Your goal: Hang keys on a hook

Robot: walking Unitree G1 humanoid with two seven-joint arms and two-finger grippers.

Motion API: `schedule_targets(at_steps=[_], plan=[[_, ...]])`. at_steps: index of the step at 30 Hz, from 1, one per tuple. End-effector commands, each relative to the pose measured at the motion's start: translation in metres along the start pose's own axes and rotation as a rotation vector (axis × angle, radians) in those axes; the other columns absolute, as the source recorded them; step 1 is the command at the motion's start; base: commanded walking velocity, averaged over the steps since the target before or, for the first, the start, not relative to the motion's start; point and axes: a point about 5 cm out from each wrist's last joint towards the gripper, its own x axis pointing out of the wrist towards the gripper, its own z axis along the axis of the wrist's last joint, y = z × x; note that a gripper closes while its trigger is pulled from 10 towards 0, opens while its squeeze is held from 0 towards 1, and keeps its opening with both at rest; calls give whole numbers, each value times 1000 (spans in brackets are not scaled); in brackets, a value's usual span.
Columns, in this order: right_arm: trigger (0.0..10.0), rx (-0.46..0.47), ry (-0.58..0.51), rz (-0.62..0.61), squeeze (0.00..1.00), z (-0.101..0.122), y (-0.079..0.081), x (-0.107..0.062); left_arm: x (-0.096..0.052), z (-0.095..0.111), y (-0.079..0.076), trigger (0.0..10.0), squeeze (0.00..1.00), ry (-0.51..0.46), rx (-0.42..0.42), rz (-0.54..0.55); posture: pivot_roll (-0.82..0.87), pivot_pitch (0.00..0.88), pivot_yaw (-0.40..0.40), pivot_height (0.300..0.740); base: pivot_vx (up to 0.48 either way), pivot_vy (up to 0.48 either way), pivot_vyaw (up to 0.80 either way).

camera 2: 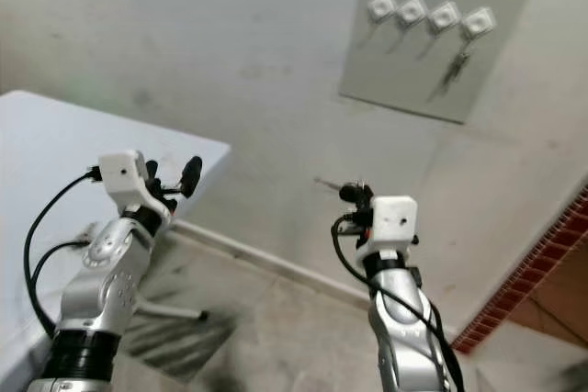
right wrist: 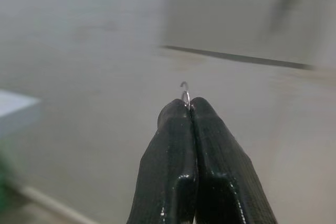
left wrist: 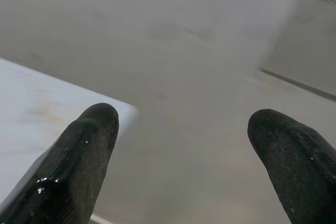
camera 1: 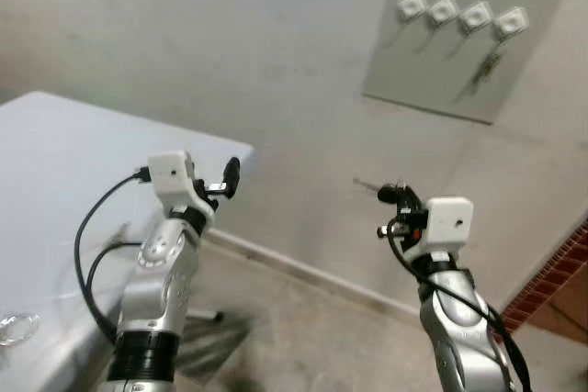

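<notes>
Right gripper pinches a key ring below a wall board carrying four hooks.

The right gripper (right wrist: 189, 107) has its jaws clenched on a thin metal key ring (right wrist: 185, 92), whose loop pokes out past the fingertips; it is raised in front of the wall, well below and to the left of the grey hook board (camera 1: 469, 36). The board bears four white hooks (camera 1: 443, 11) in a row, and one set of keys (camera 1: 488, 68) hangs from the rightmost hook, with the other three bare. The left gripper (left wrist: 184, 129) is raised near the corner of the white surface (camera 1: 55, 162), its two jaws spread apart and holding nothing.
</notes>
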Motion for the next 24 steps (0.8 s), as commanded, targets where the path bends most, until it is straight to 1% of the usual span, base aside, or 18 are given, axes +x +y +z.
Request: schedule_targets(at_steps=[1, 13, 16, 18, 24], plan=[[10000, 13, -8, 6, 0, 3, 2, 2, 2, 8, 2, 10000, 0, -22, 19, -1, -10, 0, -32, 740, 364, 0, -675], [10000, 7, 1, 0, 0, 2, 3, 3, 1, 8, 2, 10000, 0, -22, 19, -1, -7, 0, -31, 740, 363, 0, -666], [10000, -5, -21, 2, 0, 5, 4, 3, 1, 9, 2, 10000, 0, -22, 17, 0, -8, 0, -30, 740, 361, 0, 0], [10000, 4, -17, 0, 0, 5, 5, 2, 1, 9, 2, 10000, 0, -22, 15, 2, -8, 0, -30, 740, 352, 0, 0], [10000, -6, -7, -5, 0, 3, 4, 1, 0, 8, 2, 10000, 0, -18, 14, 1, -11, 0, -27, 740, 354, 0, 0]])
